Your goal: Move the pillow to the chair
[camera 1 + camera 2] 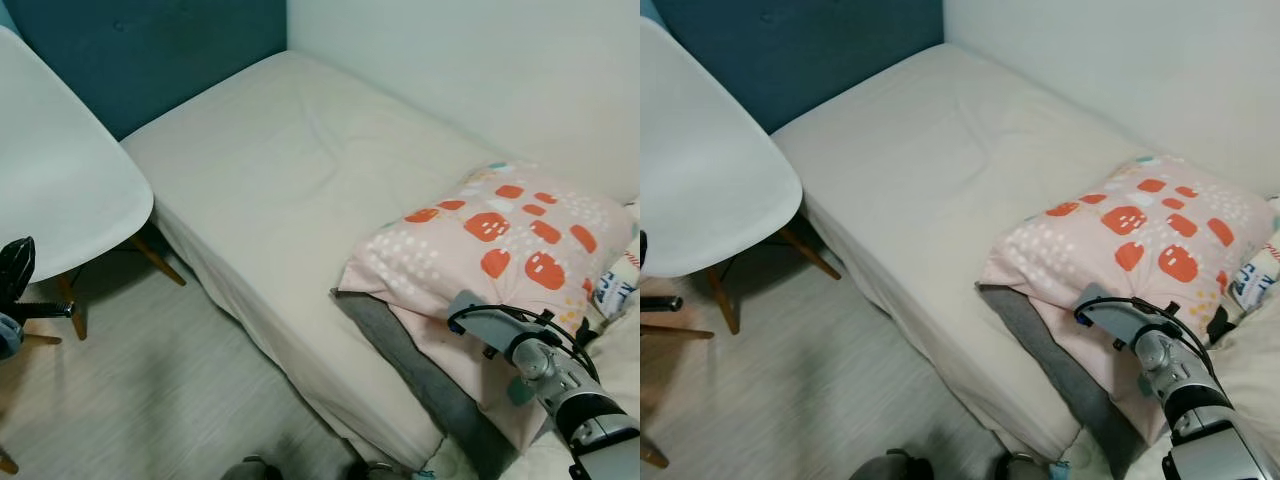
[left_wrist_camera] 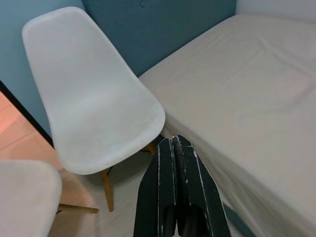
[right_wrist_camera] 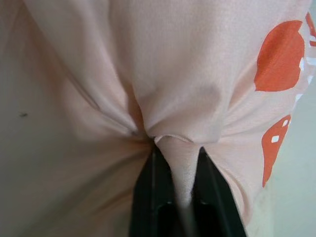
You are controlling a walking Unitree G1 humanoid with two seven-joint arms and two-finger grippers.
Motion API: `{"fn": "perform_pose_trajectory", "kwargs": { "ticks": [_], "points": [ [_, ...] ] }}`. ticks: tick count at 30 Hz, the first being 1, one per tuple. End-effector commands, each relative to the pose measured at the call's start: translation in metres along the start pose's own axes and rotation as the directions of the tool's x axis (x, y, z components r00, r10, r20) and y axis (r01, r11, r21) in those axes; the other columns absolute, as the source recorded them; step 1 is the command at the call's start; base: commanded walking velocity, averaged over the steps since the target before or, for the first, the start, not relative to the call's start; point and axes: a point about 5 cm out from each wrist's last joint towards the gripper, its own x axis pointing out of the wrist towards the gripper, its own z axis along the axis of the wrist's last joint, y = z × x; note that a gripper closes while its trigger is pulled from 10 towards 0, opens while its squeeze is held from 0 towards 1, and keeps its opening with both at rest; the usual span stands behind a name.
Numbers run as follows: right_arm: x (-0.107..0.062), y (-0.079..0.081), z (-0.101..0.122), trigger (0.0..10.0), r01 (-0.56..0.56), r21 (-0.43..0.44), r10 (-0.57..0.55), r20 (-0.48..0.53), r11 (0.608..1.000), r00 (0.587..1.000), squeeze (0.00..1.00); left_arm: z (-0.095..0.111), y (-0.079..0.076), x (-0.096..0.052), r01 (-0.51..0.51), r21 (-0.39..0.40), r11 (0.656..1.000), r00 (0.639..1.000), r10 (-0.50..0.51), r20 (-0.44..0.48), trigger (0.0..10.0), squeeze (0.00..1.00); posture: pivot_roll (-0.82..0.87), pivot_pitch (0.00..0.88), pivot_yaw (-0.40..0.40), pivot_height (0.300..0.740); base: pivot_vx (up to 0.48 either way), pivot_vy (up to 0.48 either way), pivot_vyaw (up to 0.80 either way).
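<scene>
A pink pillow (image 1: pixel 500 245) with orange-red patches lies at the right end of the bed (image 1: pixel 290 190), near the wall. My right gripper (image 3: pixel 177 143) is shut on a pinched fold of the pillow's pink fabric at its near edge; in the head views the right arm (image 1: pixel 545 375) reaches up to that edge. The white shell chair (image 1: pixel 60 190) stands on wooden legs to the left of the bed. My left gripper (image 2: pixel 173 142) is shut with nothing in it and is held up high at the left, beside the chair (image 2: pixel 94 98).
A grey blanket (image 1: pixel 400 365) lies under the pillow at the bed's near edge. A blue headboard (image 1: pixel 150 50) and a white wall (image 1: pixel 480 70) bound the bed. Light wooden floor (image 1: pixel 150 400) runs between chair and bed. A second pale seat (image 2: pixel 24 192) is nearby.
</scene>
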Motion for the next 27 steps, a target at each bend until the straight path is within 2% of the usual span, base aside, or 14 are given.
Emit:
{"fn": "perform_pose_trajectory", "kwargs": {
  "ticks": [1,5,6,7,9,10,11,14,17,20,21,22,25,27],
  "points": [
    [-0.004,0.007,-0.014,0.0,-0.032,0.006,0.032,-0.047,0.999,0.998,0.00,0.002,0.002,-0.002,0.009,0.022,1.000,1.000,-0.009,-0.013,10.0,0.00,0.16,0.282,0.038,0.675,0.000,0.000,0.00],
    [-0.003,0.005,-0.012,0.0,-0.031,0.062,0.033,-0.033,0.998,0.999,0.00,0.002,0.000,0.000,0.014,0.016,1.000,1.000,-0.014,-0.014,10.0,0.00,0.16,0.272,0.033,0.675,0.000,0.000,0.00],
    [-0.001,-0.001,-0.002,0.0,-0.037,0.250,0.034,0.014,0.968,0.999,0.00,0.000,-0.006,0.002,0.017,-0.004,1.000,1.000,-0.017,-0.007,10.0,0.00,0.13,0.251,0.021,0.675,0.000,0.000,0.00],
    [-0.001,-0.001,-0.002,0.0,-0.037,0.250,0.034,0.014,0.968,0.999,0.00,0.000,-0.006,0.002,0.017,-0.004,1.000,1.000,-0.017,-0.007,10.0,0.00,0.13,0.251,0.021,0.675,0.000,0.000,0.00],
    [0.004,-0.008,0.018,0.0,-0.088,0.524,0.048,0.089,0.847,0.995,0.00,-0.001,-0.013,0.006,0.020,-0.033,0.999,1.000,-0.020,0.003,10.0,0.00,0.12,0.230,0.012,0.675,0.000,0.000,0.00],
    [0.007,-0.017,0.041,0.0,-0.160,0.650,0.038,0.198,0.743,0.980,0.00,-0.001,-0.017,0.008,0.018,-0.055,0.998,1.000,-0.017,0.011,10.0,0.00,0.10,0.207,0.004,0.675,0.000,0.000,0.00],
    [0.008,-0.024,0.057,0.0,-0.216,0.706,0.022,0.274,0.675,0.962,0.00,-0.001,-0.019,0.010,0.016,-0.069,0.997,1.000,-0.015,0.015,10.0,0.00,0.10,0.207,0.004,0.675,0.000,0.000,0.00],
    [0.005,-0.049,0.092,0.0,-0.327,0.740,-0.050,0.436,0.589,0.898,0.00,-0.002,-0.025,0.014,0.008,-0.121,0.993,1.000,-0.005,0.024,10.0,0.00,0.08,0.177,-0.009,0.675,0.000,0.000,0.00],
    [-0.003,-0.082,0.122,0.0,-0.392,0.717,-0.141,0.559,0.577,0.817,0.00,-0.006,-0.040,0.020,0.015,-0.176,0.984,1.000,-0.011,0.028,10.0,0.00,0.04,0.104,-0.031,0.680,0.000,0.000,0.00],
    [-0.003,-0.082,0.122,0.0,-0.392,0.717,-0.141,0.559,0.577,0.817,0.00,-0.006,-0.040,0.020,0.015,-0.176,0.984,1.000,-0.011,0.028,10.0,0.00,0.04,0.104,-0.031,0.680,0.000,0.000,0.00],
    [-0.012,-0.104,0.142,0.0,-0.426,0.693,-0.197,0.628,0.582,0.753,0.00,-0.008,-0.049,0.023,0.027,-0.205,0.978,0.999,-0.021,0.031,10.0,0.00,0.03,0.082,-0.040,0.685,0.000,0.000,0.00],
    [-0.012,-0.104,0.142,0.0,-0.426,0.693,-0.197,0.628,0.582,0.753,0.00,-0.008,-0.049,0.023,0.027,-0.205,0.978,0.999,-0.021,0.031,10.0,0.00,0.03,0.082,-0.040,0.685,0.000,0.000,0.00],
    [-0.041,-0.168,0.185,0.0,-0.454,0.647,-0.351,0.737,0.613,0.577,0.00,-0.013,-0.074,0.037,0.050,-0.292,0.955,0.998,-0.039,0.045,10.0,0.00,0.00,0.009,-0.072,0.700,0.000,0.000,0.00],
    [-0.047,-0.178,0.192,0.0,-0.459,0.634,-0.372,0.756,0.622,0.539,0.00,-0.013,-0.079,0.040,0.053,-0.311,0.949,0.998,-0.039,0.050,10.0,0.00,-0.01,0.000,-0.079,0.705,0.000,0.000,0.00]
  ]
}}
